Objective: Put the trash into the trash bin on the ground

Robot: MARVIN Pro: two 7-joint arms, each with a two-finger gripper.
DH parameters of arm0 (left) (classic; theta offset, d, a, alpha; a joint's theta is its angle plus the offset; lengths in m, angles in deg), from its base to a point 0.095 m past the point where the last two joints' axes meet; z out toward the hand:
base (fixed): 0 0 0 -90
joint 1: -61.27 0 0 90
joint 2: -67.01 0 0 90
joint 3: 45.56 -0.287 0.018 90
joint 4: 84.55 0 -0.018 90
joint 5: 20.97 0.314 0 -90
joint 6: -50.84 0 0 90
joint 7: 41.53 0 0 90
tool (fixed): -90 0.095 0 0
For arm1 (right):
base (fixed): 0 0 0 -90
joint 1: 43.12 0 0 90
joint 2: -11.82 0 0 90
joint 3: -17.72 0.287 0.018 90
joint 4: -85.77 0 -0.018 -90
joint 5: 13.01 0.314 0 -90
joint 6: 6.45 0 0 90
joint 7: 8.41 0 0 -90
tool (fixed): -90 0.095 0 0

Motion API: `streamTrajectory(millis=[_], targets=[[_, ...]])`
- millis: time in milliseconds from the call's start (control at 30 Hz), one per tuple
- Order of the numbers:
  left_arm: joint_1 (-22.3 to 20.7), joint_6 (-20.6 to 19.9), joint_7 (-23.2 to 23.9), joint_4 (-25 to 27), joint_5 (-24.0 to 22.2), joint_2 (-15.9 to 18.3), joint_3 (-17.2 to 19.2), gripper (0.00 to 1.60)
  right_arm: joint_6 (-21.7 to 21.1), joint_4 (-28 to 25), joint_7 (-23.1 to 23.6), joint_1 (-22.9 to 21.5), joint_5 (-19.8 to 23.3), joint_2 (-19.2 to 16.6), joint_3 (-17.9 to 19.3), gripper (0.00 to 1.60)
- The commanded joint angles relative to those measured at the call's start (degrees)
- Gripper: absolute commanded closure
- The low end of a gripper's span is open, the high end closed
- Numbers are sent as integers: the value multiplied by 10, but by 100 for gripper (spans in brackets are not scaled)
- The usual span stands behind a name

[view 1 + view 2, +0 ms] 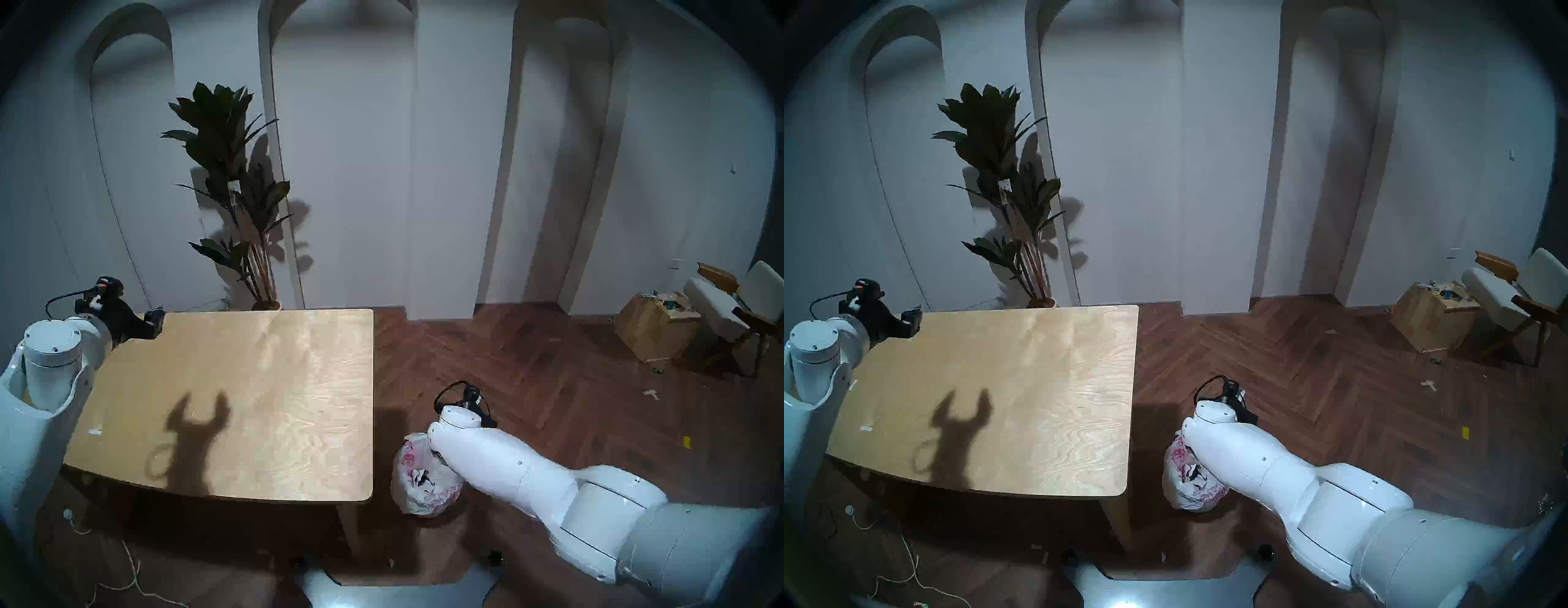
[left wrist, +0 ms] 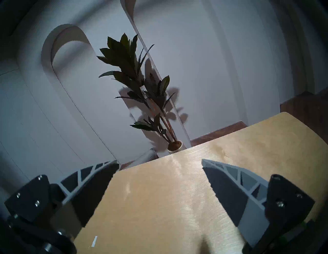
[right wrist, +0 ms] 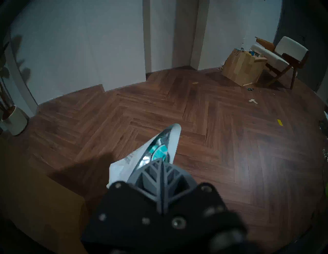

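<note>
Head views: the right arm [image 1: 500,463] reaches down beside the table [image 1: 237,403], its wrist above the bin [image 1: 424,479] on the floor; its fingers are hidden there. The left gripper [image 1: 155,318] hangs at the table's far left corner.

Left wrist view: the fingers [image 2: 92,179] stand wide apart, empty, over the table [image 2: 159,195].

Right wrist view: the right gripper [image 3: 162,160] is closed on the wrapper [image 3: 159,147], above the floor.

Left claw [image 2: 159,163] spread, right claw [image 3: 162,160] clamped
</note>
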Motion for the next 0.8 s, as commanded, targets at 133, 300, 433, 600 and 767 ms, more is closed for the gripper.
streamTrajectory(millis=[133,300,433,600,767], targets=[[-6,4,-1,7,0,3,9,0,-17,66,33,-64,2,63,-4,160],[-6,4,-1,7,0,3,9,0,-22,93,50,-79,4,74,-5,160],[-6,4,0,7,0,3,9,0,-24,105,59,-86,3,79,-7,160],[-6,4,0,7,-1,3,9,0,-24,138,81,-97,1,92,-10,160],[-6,4,0,7,-1,3,10,0,-21,155,94,-101,0,96,-11,160]])
